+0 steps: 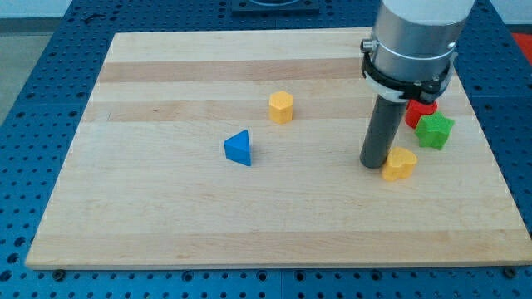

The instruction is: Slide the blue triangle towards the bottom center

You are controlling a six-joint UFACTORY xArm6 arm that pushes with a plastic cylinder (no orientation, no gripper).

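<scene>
Blue triangle [238,149], solid wedge, flat on board [166,224], well left of my tip [371,164]; no gripper.

Arm: a broad cylindrical body in pale silver-grey metal, cut off by the view's top edge, ringed at its lower end by a black collar with a thin white line and a small dark clamp fitting. Below it, a straight dark grey rod of smooth matt finish, ending at my tip [371,164].
</scene>
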